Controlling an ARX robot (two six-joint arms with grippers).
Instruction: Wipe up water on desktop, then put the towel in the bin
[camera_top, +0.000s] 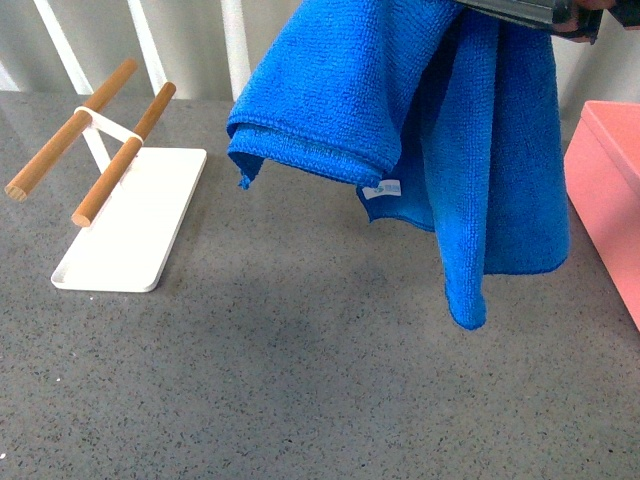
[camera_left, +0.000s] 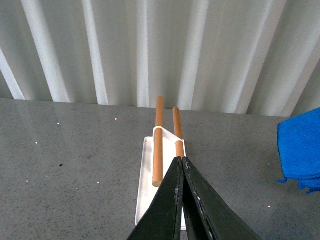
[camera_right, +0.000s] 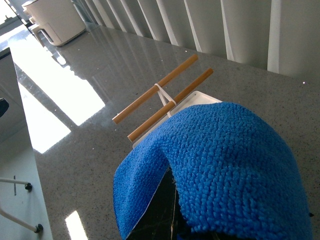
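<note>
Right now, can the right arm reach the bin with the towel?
Probably yes. The right gripper holds the towel clear of the desktop, the bin sits just beside it, and nothing stands between them.

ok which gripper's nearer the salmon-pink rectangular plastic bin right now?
Right. The right gripper, shut on the bright blue fluffy microfibre towel, is raised just left of the bin. The left gripper, shut, sits by the flat white tray with two wooden rods, on the opposite side.
</note>
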